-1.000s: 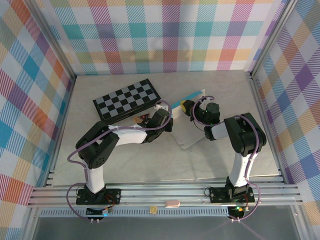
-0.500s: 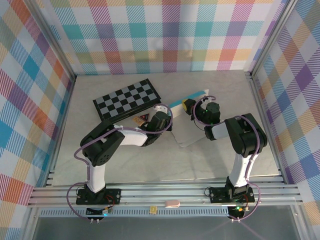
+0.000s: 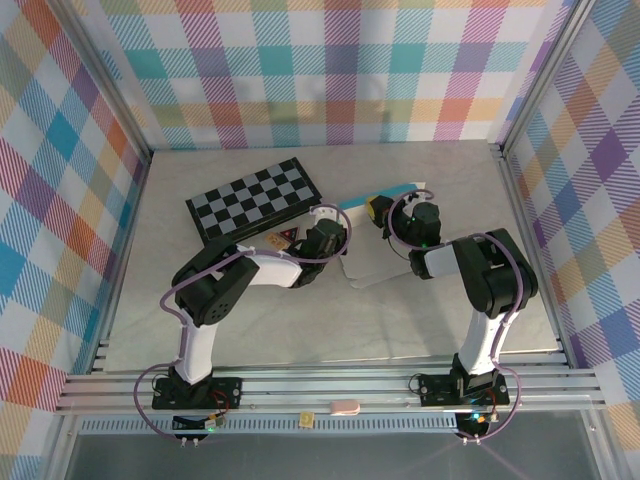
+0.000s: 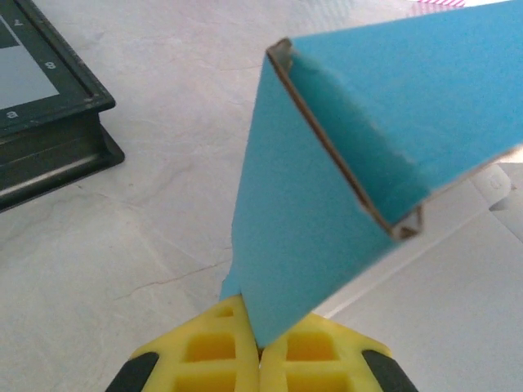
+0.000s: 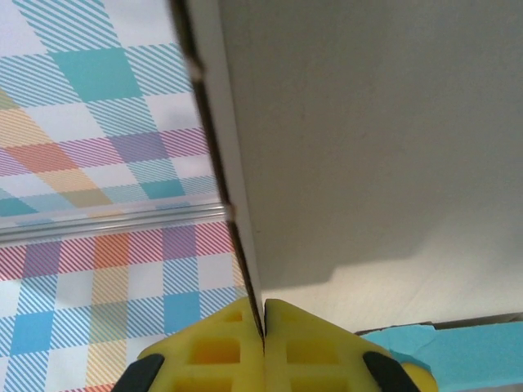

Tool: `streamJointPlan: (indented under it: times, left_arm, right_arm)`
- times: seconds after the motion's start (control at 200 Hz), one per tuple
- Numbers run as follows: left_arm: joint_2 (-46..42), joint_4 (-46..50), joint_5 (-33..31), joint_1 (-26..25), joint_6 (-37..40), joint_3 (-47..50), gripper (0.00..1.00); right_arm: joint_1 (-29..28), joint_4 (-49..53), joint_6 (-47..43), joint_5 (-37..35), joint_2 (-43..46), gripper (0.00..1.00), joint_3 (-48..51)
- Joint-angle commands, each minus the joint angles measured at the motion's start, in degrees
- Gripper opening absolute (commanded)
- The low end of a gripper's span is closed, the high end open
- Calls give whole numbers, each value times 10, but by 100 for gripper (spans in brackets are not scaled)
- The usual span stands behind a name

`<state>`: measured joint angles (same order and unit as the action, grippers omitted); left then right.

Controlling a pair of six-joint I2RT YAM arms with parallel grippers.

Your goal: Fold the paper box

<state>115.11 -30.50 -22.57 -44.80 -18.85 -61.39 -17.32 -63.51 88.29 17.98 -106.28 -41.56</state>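
The paper box (image 3: 375,255) lies mid-table as a partly folded blank, its white inner side up, with a teal strip (image 3: 385,192) along its far edge. My left gripper (image 3: 335,235) is shut on a teal flap (image 4: 343,188) at the box's left end; the flap stands folded up and the jaws pinch its lower corner. My right gripper (image 3: 378,212) is shut on the edge of a white panel (image 5: 368,139) of the box at its far side, the panel rising steeply from the jaws. A teal bit (image 5: 458,359) lies beside the right fingers (image 5: 302,351).
A black-and-grey checkered board (image 3: 255,198) lies at the back left, its dark edge (image 4: 49,122) close to the left gripper. A small dark triangular piece (image 3: 283,238) sits just in front of the board. Plaid walls enclose the table on three sides.
The left gripper has moved slightly away with the flap, the arm stretching further. The box has shifted and turned a little; the right gripper held its panel edge nearly still.
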Motion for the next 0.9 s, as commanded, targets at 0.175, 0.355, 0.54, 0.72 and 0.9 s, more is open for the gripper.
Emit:
streamJointPlan:
  times: [0.175, 0.355, 0.54, 0.72, 0.9]
  left_arm:
    - [10, -3, -38, -13, 4, -39, 10]
    - [9, -39, -23, -8, 35, -31, 24]
    - [8, -45, -18, 2, 54, -35, 29]
    - [6, -43, -13, 15, 54, -34, 27]
    - [10, -49, 33, 27, 56, -36, 2]
  right_arm:
    - [-27, 104, 20, 51, 3, 0, 7]
    - [-27, 115, 28, 48, 6, 0, 5]
    - [-27, 135, 26, 44, 13, 0, 1]
    - [-27, 138, 29, 43, 12, 0, -1]
    - [-27, 148, 30, 43, 13, 0, -7]
